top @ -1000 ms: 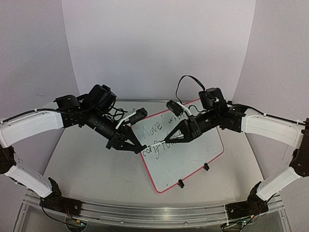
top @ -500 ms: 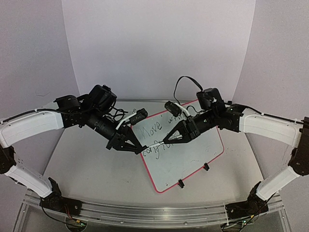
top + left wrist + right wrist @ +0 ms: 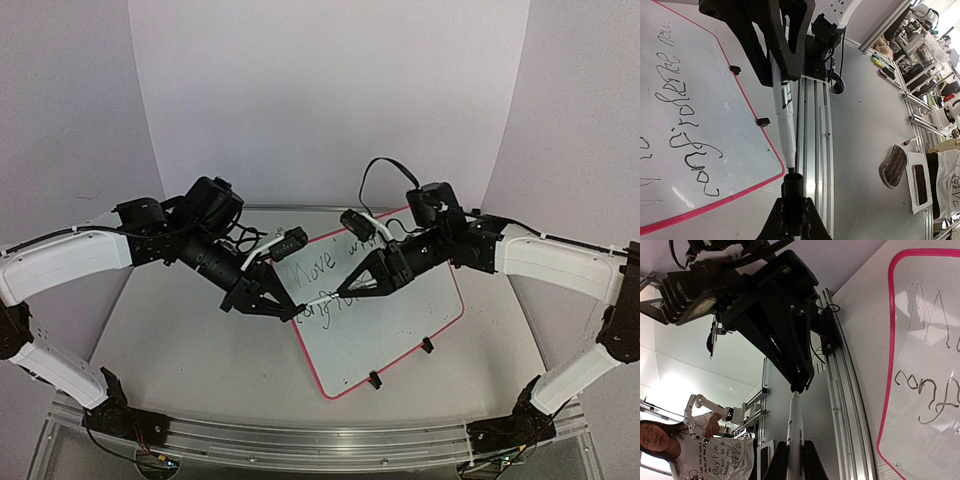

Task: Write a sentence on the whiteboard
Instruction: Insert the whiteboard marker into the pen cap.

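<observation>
Since a second earlier, your right tool (image 3: 347,291) had edged a little toward the left tool (image 3: 291,311), which stayed about where it was. Both met just beside the whiteboard's (image 3: 400,335) left rim, well above it. Your right tool was clamped narrow on the body of a white marker (image 3: 325,296). Your left tool was closed on a black cap (image 3: 792,186). The marker's narrow end met the mouth of the cap, but I could not tell whether it was seated inside. The whiteboard lay flat and skewed on the surface (image 3: 170,340), with its two black clip feet on the near edge. The sentence (image 3: 322,270) ran in two slanted rows across the whiteboard's upper left part, right beside the two tools.
</observation>
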`<state>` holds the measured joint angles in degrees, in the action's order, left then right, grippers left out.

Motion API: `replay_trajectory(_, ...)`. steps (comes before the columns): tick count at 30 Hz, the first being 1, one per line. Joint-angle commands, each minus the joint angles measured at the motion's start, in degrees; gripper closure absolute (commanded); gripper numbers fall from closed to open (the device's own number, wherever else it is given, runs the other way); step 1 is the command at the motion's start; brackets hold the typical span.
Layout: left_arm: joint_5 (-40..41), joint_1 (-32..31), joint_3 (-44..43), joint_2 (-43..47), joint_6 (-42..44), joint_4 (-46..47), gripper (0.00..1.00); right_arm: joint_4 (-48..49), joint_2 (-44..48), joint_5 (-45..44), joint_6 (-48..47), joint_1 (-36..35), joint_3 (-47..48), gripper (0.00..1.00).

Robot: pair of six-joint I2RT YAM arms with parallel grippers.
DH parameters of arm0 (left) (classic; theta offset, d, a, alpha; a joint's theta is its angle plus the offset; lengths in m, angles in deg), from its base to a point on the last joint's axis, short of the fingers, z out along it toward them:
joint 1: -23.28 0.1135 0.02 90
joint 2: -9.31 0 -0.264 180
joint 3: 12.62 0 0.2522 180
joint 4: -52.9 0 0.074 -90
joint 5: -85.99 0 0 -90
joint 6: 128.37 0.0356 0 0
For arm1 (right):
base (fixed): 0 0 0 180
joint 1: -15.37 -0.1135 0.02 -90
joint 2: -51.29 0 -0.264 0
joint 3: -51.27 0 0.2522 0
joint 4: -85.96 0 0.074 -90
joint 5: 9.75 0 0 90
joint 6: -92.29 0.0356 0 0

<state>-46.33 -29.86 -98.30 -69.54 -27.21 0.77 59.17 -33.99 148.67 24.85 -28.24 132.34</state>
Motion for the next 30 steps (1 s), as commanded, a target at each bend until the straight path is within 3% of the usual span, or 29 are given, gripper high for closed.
replay_trajectory(1, -0.1, -0.5, -1.8, -0.5, 1.1, 0.7, 1.00, 0.1, -1.0, 0.0, -1.1, -0.8, 2.5, 1.00)
replay_trajectory(30, 2.7, -3.6, -9.4, -7.1, -0.5, -1.6, 1.00, -6.2, -8.3, -2.1, -8.8, -7.2, 7.2, 1.00)
